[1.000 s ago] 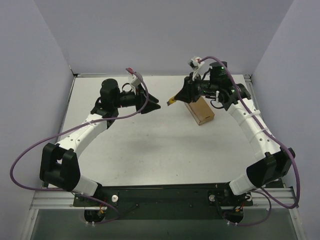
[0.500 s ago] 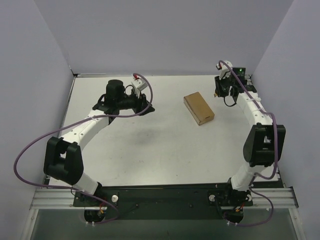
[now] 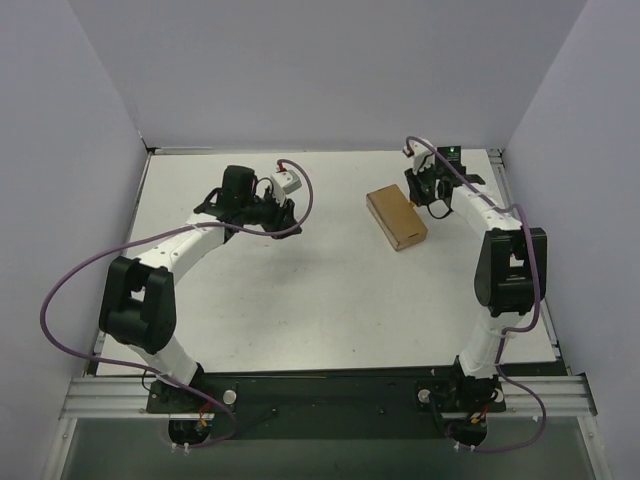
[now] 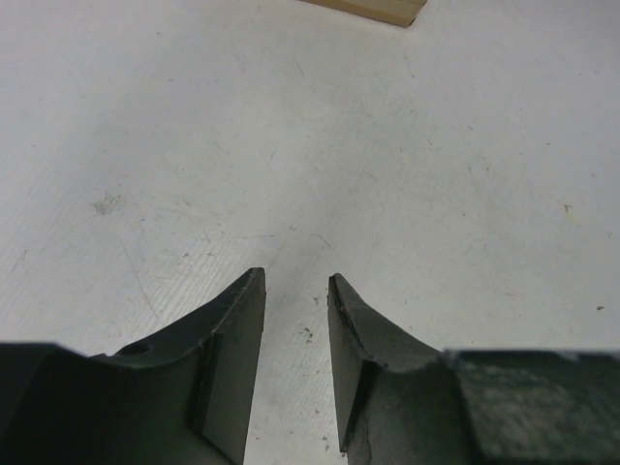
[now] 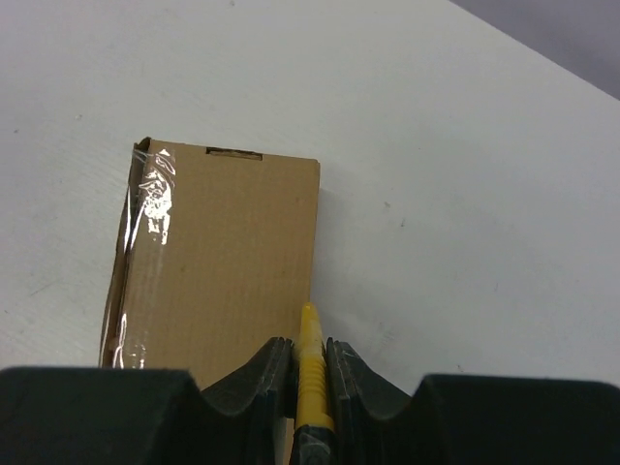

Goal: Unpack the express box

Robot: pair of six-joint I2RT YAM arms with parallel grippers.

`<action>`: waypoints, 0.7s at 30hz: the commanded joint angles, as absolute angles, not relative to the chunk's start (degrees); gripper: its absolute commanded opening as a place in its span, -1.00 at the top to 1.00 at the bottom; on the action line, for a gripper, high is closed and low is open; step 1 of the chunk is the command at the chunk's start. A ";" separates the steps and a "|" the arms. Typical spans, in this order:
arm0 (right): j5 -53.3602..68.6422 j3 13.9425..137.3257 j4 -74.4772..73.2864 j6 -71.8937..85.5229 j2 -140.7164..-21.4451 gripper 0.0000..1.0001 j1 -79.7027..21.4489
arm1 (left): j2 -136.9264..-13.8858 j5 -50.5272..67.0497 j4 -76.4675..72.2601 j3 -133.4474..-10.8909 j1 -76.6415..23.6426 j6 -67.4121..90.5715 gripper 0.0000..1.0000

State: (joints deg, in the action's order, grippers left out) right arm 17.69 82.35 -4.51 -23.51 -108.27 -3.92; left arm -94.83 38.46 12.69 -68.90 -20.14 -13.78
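While the right pincer clamps a slim yellow utility knife between its fingers, the express box lies flat on the white table just ahead of it and slightly to its left. The lid is closed, and clear tape shines along the box's left edge. The knife's tip sits over the box's right edge; whether it touches, I cannot tell. The left pincer hovers over the table, jaws slightly apart and holding nothing, with the box well ahead of it.
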 commanded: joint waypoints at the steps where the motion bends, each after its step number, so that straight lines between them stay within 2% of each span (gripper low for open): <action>1: 21.00 80.43 -5.36 -25.22 -105.12 1.00 -6.06 | -94.31 39.20 10.28 -68.38 -19.78 -13.80 0.16; 9: 26.36 73.57 -6.15 -27.95 -100.64 1.00 -9.93 | -95.71 40.78 6.42 -66.27 -19.86 -10.64 0.16; 14: 18.03 72.24 -3.78 -26.46 -99.67 1.00 -12.92 | -98.08 40.69 3.61 -67.49 -19.78 -5.98 0.16; 21: 7.04 80.85 -2.46 -25.14 -105.63 1.00 -12.04 | -99.76 40.69 2.28 -68.73 -19.95 -4.39 0.17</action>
State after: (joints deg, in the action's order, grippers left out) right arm 14.76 75.37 -5.32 -25.98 -103.31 -13.26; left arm -99.70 39.27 5.69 -66.13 -20.14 -6.26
